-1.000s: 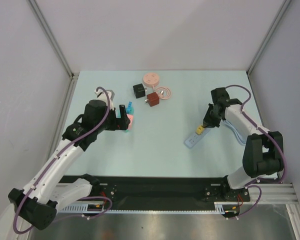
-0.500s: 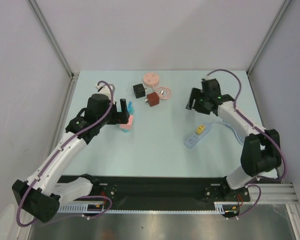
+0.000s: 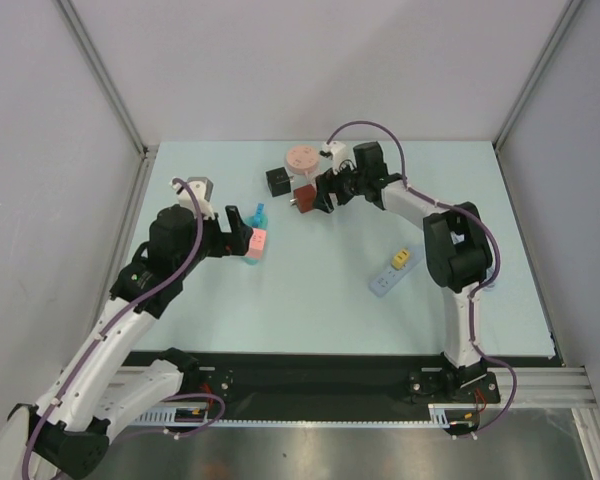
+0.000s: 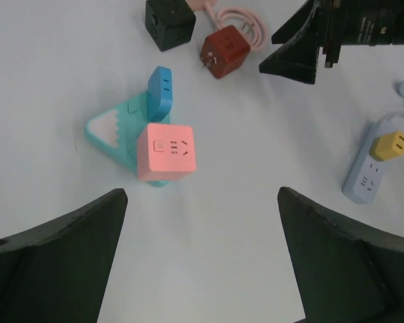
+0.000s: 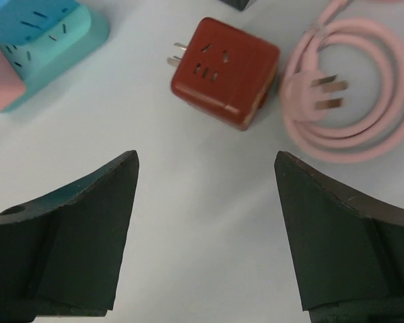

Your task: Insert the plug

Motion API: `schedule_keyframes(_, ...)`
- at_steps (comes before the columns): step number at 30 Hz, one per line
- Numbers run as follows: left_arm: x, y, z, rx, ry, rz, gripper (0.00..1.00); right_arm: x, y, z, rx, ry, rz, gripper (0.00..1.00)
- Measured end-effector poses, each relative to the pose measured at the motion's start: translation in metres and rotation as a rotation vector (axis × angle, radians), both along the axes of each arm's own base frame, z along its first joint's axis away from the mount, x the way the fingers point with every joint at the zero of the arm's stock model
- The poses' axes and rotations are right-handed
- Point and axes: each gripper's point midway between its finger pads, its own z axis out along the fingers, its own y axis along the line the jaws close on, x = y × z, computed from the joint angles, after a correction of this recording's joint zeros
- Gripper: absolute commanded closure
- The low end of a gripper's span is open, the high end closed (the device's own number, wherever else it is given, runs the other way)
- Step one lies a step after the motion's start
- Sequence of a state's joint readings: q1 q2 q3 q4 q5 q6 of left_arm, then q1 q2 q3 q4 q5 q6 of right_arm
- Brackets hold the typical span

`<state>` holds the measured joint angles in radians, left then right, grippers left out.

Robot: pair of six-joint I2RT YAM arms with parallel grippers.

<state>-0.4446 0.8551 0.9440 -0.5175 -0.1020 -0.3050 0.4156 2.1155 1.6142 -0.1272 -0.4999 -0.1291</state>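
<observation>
A red cube plug [image 5: 225, 72] with metal prongs lies on the table just ahead of my right gripper [image 5: 206, 155], which is open and holds nothing. From above, the right gripper [image 3: 320, 195] hovers beside the red cube [image 3: 304, 197]. A yellow plug [image 3: 401, 258] sits in the pale blue power strip [image 3: 385, 282] at the right. My left gripper [image 4: 202, 192] is wide open and empty, just short of a pink cube [image 4: 166, 151] and a blue cube [image 4: 160, 91] mounted on a teal socket base [image 4: 108, 131].
A black cube [image 3: 277, 180] and a round pink disc [image 3: 302, 157] lie at the back centre. A coiled pink cable [image 5: 350, 101] with its own plug rests right of the red cube. The enclosure walls stand close on both sides.
My right gripper moved away from the yellow plug on the power strip, opened, and swung left and back to the red cube. The left arm stayed near the teal base.
</observation>
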Motion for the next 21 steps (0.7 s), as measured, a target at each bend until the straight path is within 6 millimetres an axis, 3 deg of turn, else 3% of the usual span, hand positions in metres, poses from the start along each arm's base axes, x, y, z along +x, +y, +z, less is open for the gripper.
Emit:
schedule_keyframes(4,0.0,0.0,0.01,-0.019,-0.038,0.0,0.0,0.018,-0.009,0.007,-0.008,-0.189,0.148,0.11)
schedule_keyframes(8,0.001,0.0,0.011,-0.022,-0.042,0.0,0.0,0.02,-0.003,0.01,-0.002,-0.349,0.341,0.11)
schedule_keyframes(15,0.0,0.001,0.007,-0.022,-0.035,0.0,0.0,0.034,0.016,-0.017,-0.018,-0.482,0.555,0.12)
schedule_keyframes(21,0.0,0.001,0.006,-0.02,-0.032,-0.001,0.0,0.048,0.022,-0.028,-0.047,-0.541,0.632,0.11)
